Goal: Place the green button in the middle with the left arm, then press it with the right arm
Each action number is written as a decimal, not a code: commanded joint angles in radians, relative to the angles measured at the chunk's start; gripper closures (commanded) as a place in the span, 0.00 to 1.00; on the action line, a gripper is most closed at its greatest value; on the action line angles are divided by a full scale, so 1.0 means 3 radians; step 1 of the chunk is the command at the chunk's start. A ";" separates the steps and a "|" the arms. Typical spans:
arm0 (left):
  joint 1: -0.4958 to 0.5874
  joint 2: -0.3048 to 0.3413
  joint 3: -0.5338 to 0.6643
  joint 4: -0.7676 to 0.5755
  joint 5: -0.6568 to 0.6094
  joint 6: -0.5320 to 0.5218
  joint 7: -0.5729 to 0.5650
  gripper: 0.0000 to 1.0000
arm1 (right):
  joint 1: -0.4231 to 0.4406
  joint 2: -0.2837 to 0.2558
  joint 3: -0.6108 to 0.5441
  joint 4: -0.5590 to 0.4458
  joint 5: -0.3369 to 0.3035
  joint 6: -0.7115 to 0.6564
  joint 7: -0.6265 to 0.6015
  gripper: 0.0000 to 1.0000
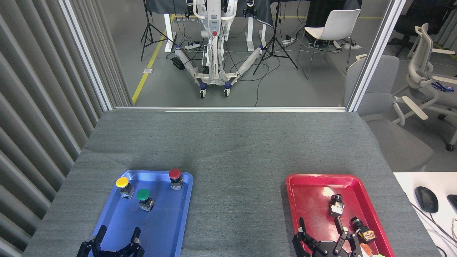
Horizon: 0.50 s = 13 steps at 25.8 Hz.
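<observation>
Green btn [144, 195] upright in blue tray [167, 228], L fingers [136, 236] spread nearby.

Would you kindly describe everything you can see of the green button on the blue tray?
The green button has a round, glossy green mushroom cap on a small boxy black-and-silver base. It stands upright on the floor of the blue tray, in the tray's far half, between the yellow button to its left and the red button further back to its right, touching neither. Only the tray touches it. The left hand hovers open nearer the camera, clear of it.
</observation>
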 commanded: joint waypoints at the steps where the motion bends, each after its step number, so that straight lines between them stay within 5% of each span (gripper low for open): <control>1: -0.0001 0.0001 0.0001 -0.0002 0.0000 0.0000 0.0009 0.00 | 0.0002 -0.0003 -0.0003 0.0001 -0.0007 -0.0052 0.0002 0.00; 13: 0.0004 -0.0009 -0.0010 -0.0171 -0.0036 0.0026 0.0009 0.00 | 0.0002 0.0002 0.0007 0.0001 -0.0007 -0.0042 0.0002 0.00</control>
